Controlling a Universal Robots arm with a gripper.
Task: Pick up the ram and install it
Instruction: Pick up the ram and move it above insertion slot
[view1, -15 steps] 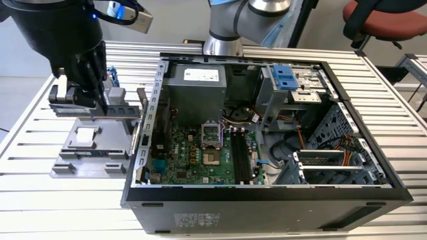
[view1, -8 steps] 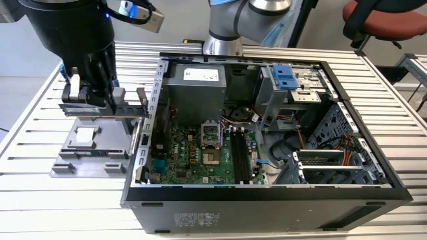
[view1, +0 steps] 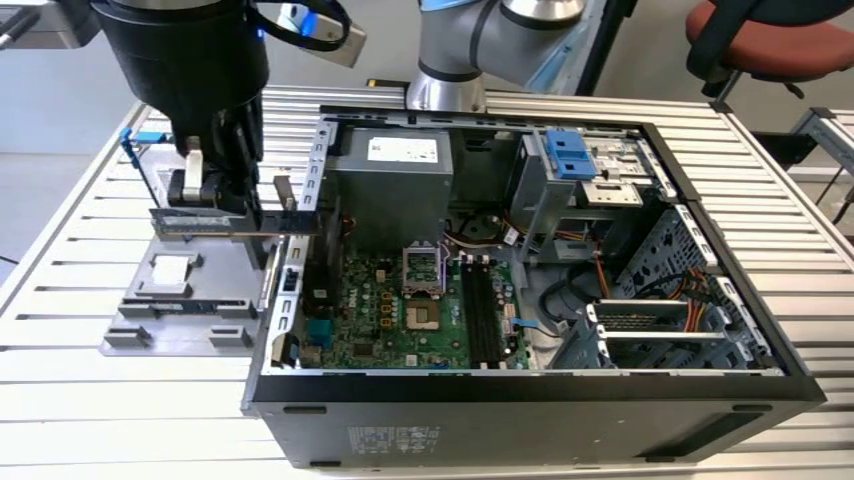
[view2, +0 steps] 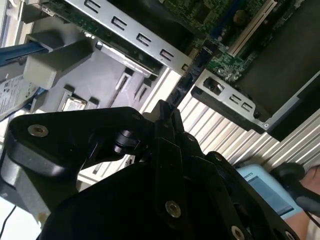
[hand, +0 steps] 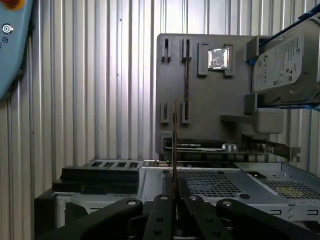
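In the first wrist view, the robot arm's black hand (hand: 174, 192) is pinching the ram (hand: 173, 135) between its two fingers, which are pressing on the stick's flat faces so that it is showing edge-on as a thin line. Just beyond it the rim of the open computer case (view1: 534, 410) is crossing the picture. Past that, a grey tray (hand: 210, 95) is lying on the slatted metal desk (view1: 107, 400), and a silver hard drive (hand: 282, 65) in a blue frame is standing at one corner of the tray. In the exterior view the ram is hanging level over the tray, outside the case on the exterior view's left. One of its ends is reaching close to the case's side wall. Inside the case, the green motherboard (view1: 387, 300) and its long black slots (view1: 483, 310) are lying well apart from the stick.
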